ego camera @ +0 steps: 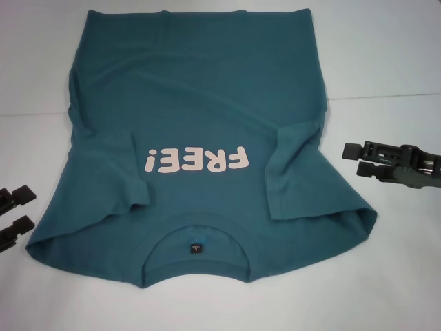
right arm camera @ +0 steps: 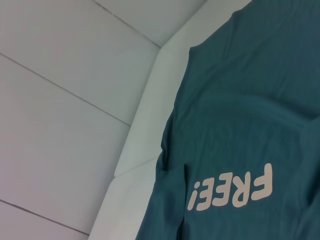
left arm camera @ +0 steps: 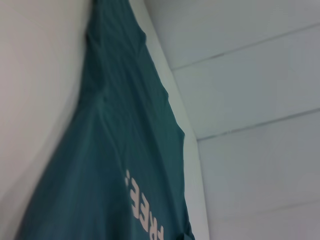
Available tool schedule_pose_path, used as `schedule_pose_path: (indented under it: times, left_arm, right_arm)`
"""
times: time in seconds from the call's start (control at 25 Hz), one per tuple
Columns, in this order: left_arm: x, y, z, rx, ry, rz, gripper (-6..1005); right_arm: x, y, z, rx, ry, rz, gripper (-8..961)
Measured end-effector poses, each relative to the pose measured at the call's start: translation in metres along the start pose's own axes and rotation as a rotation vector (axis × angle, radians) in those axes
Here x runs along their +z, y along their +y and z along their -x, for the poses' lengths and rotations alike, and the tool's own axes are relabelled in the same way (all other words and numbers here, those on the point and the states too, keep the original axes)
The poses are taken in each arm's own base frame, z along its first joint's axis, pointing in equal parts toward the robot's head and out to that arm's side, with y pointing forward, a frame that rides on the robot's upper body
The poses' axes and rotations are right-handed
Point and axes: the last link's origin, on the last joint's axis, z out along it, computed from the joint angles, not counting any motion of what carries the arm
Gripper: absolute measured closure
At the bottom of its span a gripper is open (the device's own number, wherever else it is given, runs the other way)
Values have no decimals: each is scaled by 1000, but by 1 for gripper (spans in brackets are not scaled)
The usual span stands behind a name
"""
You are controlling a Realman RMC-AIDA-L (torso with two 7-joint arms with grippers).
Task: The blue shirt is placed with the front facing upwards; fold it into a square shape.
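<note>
A white table [ego camera: 386,62] carries the shirt [ego camera: 200,103] spread flat across its middle, collar at the near edge.

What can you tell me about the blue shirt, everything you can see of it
The blue shirt is a teal short-sleeved T-shirt of soft-looking knit fabric, lying front up on the white table. Its ribbed collar with a small dark neck label is nearest the robot, so the pale pink FREE! lettering reads upside down in the head view. Both sleeves are already folded in over the chest, and the body is lightly creased. Neither end effector touches it: the left and right sit beside it.
</note>
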Motion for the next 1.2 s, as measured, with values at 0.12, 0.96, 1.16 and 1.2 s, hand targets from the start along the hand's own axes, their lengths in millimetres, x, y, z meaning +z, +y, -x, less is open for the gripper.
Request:
schedule_pose_path:
  times: [0.12,0.96,1.16,1.2]
  left_arm:
    - [-1,-5,2,-35,20,-5,241]
    - [3,-34,-1,-75,101,-164,273]
    - [5,-38,-3,-30,111,-190,277]
    - [6,-39,-3,-16,105,-199,279]
  right_arm:
    - [2,2,6,1,19,-12,16]
    - [9,4,15,-13,97,-68,23]
    - [8,3,16,-14,93,-71,25]
    - [8,4,16,-16,93,-72,26]
